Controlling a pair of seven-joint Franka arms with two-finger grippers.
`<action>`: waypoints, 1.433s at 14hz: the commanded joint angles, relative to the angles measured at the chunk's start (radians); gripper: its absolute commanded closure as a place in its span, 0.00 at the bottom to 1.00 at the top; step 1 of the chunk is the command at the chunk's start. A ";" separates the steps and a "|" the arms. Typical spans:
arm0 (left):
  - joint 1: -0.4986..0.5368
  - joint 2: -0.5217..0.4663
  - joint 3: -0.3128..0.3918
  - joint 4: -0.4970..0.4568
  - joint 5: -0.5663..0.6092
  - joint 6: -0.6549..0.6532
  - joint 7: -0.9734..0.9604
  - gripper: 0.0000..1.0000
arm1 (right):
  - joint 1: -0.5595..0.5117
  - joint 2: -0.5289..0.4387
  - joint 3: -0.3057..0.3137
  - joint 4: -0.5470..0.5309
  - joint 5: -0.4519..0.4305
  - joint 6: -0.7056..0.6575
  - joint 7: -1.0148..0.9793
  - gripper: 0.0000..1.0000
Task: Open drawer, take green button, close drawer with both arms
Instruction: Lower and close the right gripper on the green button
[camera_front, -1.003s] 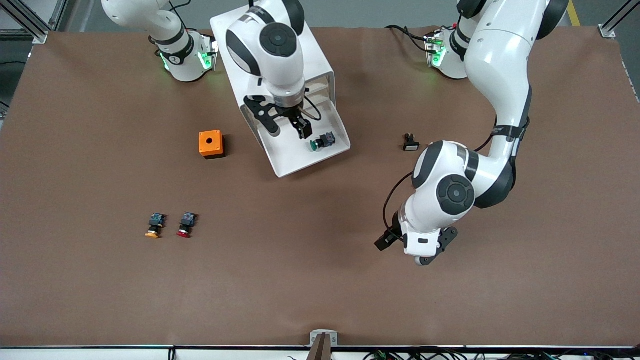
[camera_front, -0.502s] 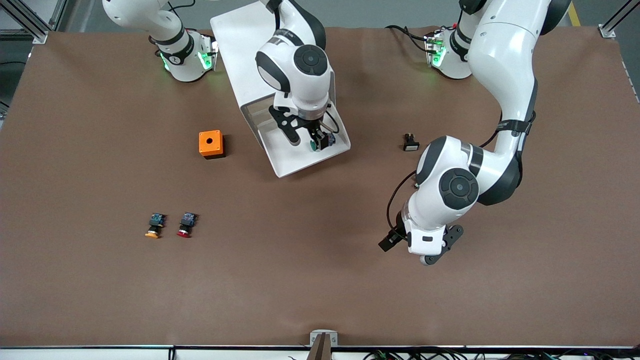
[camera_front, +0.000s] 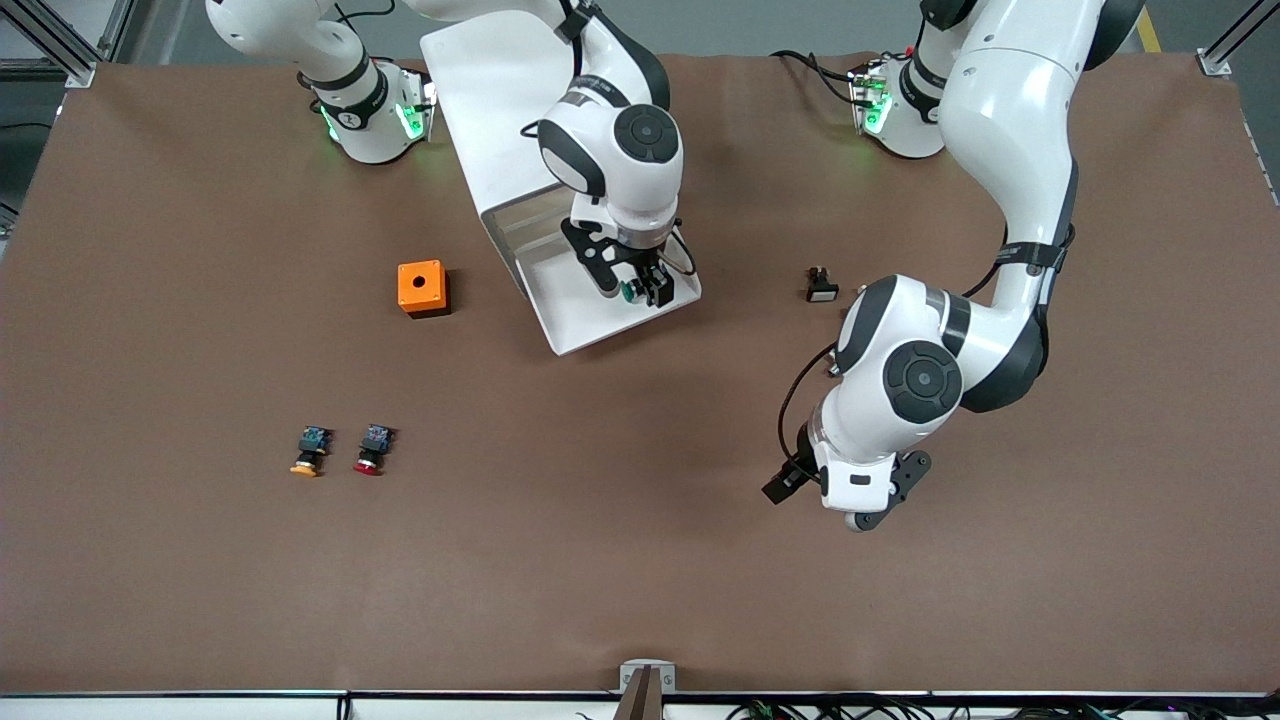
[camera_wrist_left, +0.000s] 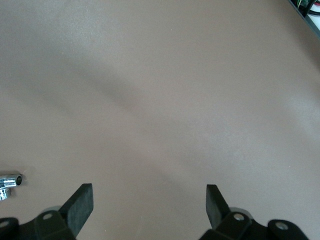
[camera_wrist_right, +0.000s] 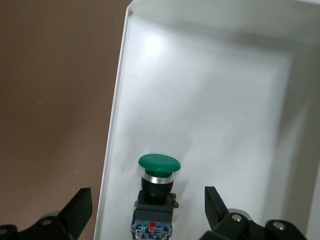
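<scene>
Button (camera_wrist_right: 158, 192), green cap, black-and-blue body, lies on its side in the pulled-out bottom drawer (camera_front: 585, 325) of the white cabinet (camera_front: 480, 100), close to the drawer wall toward the left arm's end of the table. Opening looks done; the take is not — button not gripped or lifted, and the drawer is not yet shut. Nothing else visible in the drawer. Right gripper (camera_front: 640, 285) is coming down over the button, fingers (camera_wrist_right: 80, 210) spread wide with the button still below them, not touching it. Left gripper (camera_front: 850, 505) hangs over bare table nearer the front camera, well apart from the cabinet, fingers (camera_wrist_left: 82, 202) wide apart and empty; that arm waits. On the table outside: orange box (camera_front: 422, 288), orange-capped button (camera_front: 309, 450) just beside red-capped button (camera_front: 371, 449), small black-and-white part (camera_front: 821, 285).
</scene>
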 joint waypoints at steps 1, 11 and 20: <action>0.000 -0.025 -0.001 -0.029 0.022 0.001 -0.013 0.01 | 0.026 0.056 -0.010 0.045 -0.017 -0.001 0.047 0.01; 0.001 -0.025 -0.001 -0.032 0.022 0.001 -0.013 0.01 | 0.039 0.078 -0.009 0.056 -0.005 0.000 0.085 0.12; 0.001 -0.027 -0.001 -0.032 0.022 0.001 -0.013 0.01 | 0.052 0.081 -0.007 0.056 0.001 0.018 0.123 0.84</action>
